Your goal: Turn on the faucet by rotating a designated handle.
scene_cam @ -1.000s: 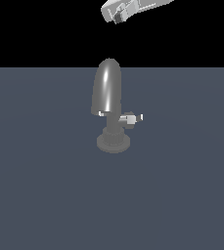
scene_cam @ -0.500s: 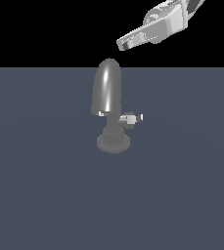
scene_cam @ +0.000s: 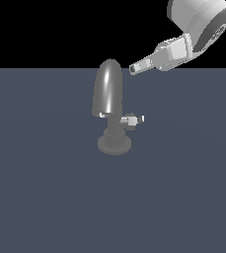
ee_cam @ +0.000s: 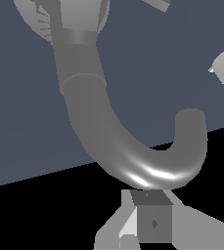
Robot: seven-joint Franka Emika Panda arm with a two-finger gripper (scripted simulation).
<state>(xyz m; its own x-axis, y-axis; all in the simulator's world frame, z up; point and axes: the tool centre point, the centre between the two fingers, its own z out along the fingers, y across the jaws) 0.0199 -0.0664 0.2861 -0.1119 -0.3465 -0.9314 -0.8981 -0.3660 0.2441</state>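
The grey glossy faucet [scene_cam: 108,89] stands mid-scene on its round ribbed base [scene_cam: 114,144]. Its small handle [scene_cam: 131,120] sticks out from the stem toward the exterior view's right and ends in a thin light-tipped bar. My gripper [scene_cam: 133,69] hangs above and to the right of the spout's top. It is tilted, points down-left and touches nothing. The fingers look pressed together with nothing between them. In the wrist view the curved spout [ee_cam: 133,156] fills the middle, the ribbed base [ee_cam: 40,24] lies beyond it, and my gripper [ee_cam: 140,224] is just short of the spout's bend.
A flat dark blue-grey floor [scene_cam: 45,197] spreads all around the faucet. The white arm's wrist [scene_cam: 198,20] occupies the top corner at the exterior view's right.
My gripper has come down and shifted toward the exterior view's right, and its tip is now level with the spout's top. More of the arm has entered view. The faucet and handle have not moved.
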